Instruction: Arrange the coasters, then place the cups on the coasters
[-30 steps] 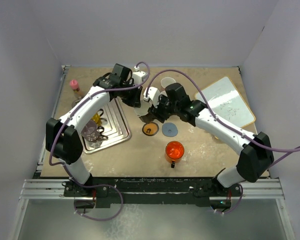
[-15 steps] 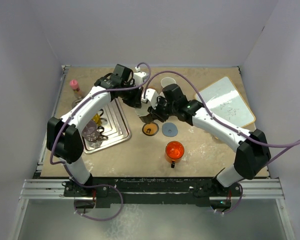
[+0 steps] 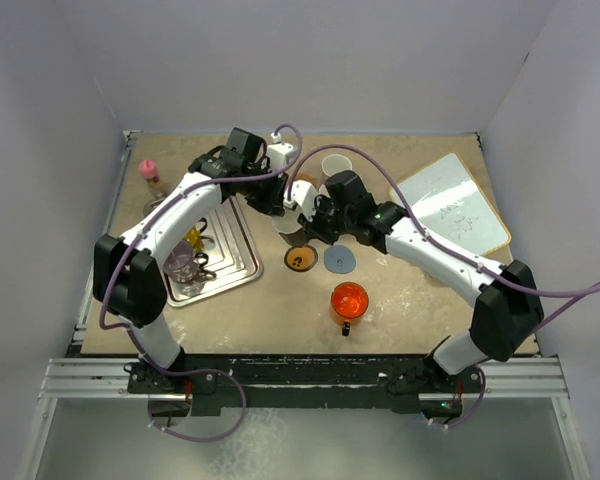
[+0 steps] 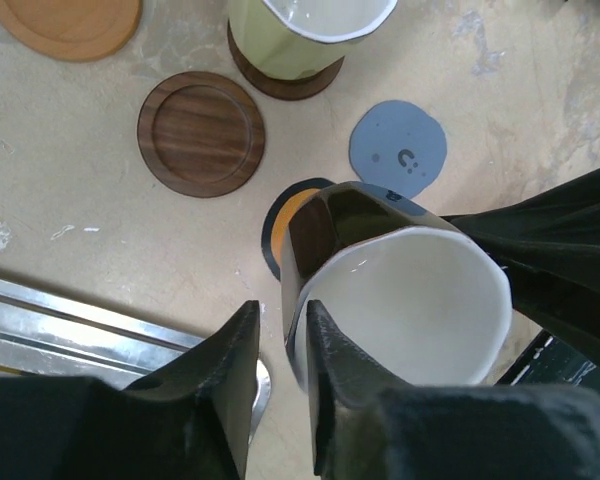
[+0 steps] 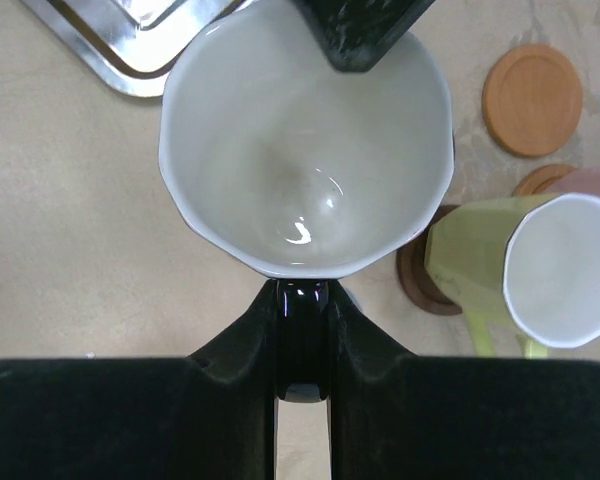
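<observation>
Now, on your right wrist view, the right gripper [image 5: 302,300] is clenched on the handle [image 5: 302,345] of the black cup [image 5: 305,140]: both fingers press the glossy black loop from either side. You look straight down into the cup's faceted white inside. A dark finger [image 5: 365,30] from the left arm reaches over its far rim. Beyond it lies a corner of the tray [image 5: 140,60]. To the right sit the orange coaster [image 5: 532,100] and the green cup [image 5: 520,270], which stands on a brown coaster [image 5: 420,280].

On your left wrist view, the left gripper [image 4: 280,335] straddles the cup's wall, one finger outside and one at the rim. It is opening to let go of the wall. The cup, shiny black outside, covers part of the black-and-orange coaster [image 4: 285,215]. The grey-blue coaster [image 4: 398,148] lies just beyond, and a walnut coaster [image 4: 202,132] sits bare to the left.

From the top camera, both arms meet mid-table over the cup, just behind the black-and-orange and grey-blue coasters. The red cup [image 3: 348,299] stands nearer you, apart from them. Whether it has a coaster beneath, you cannot tell.
</observation>
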### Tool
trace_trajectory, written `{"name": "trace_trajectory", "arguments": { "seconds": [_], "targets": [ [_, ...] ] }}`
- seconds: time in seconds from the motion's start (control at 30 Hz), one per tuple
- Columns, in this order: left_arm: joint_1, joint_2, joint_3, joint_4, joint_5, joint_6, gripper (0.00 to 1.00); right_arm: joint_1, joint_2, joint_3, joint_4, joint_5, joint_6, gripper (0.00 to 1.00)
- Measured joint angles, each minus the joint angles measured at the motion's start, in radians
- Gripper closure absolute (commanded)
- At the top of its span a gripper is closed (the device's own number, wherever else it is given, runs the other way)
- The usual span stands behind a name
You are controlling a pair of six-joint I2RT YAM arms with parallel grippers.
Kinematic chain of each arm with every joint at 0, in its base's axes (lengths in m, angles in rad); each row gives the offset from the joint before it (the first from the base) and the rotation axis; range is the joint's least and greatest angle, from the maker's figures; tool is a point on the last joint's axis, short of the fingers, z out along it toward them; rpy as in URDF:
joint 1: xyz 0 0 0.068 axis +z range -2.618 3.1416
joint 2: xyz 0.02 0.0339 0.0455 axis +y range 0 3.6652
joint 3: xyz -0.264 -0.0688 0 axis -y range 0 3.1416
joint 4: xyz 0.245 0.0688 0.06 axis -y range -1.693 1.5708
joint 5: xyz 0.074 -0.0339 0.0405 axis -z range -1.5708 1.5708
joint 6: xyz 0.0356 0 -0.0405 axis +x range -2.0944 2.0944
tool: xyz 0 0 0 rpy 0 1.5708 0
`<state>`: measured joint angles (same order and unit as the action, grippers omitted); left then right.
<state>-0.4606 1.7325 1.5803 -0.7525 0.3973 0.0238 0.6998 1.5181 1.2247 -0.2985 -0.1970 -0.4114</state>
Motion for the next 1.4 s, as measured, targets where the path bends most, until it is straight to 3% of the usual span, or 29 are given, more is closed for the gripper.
{"name": "trace_trajectory", "arguments": {
  "seconds": [0.17,0.3,0.57,0.83,1.07,1.4],
  "targets": [
    [0.0,-0.041,0.0,0.013,0.019,0.026,0.59,-0.011,-0.047,-0.08,-0.013,0.004,-0.026,1.0],
    [0.0,-0.089,0.0,0.026,0.01,0.05,0.42,-0.05,-0.095,-0.144,-0.013,-0.007,-0.044,1.0],
    [0.0,-0.156,-0.011,0.026,-0.106,0.091,0.23,-0.228,-0.195,-0.216,-0.007,-0.08,-0.065,1.0],
    [0.047,-0.203,-0.055,0.019,-0.203,0.108,0.2,-0.31,-0.201,-0.315,0.031,-0.159,-0.082,1.0],
    [0.115,-0.237,-0.099,0.029,-0.228,0.108,0.2,-0.316,-0.191,-0.381,0.074,-0.231,-0.09,1.0],
    [0.12,-0.249,-0.127,0.042,-0.227,0.107,0.2,-0.316,-0.161,-0.382,0.138,-0.273,-0.089,1.0]
  ]
}}
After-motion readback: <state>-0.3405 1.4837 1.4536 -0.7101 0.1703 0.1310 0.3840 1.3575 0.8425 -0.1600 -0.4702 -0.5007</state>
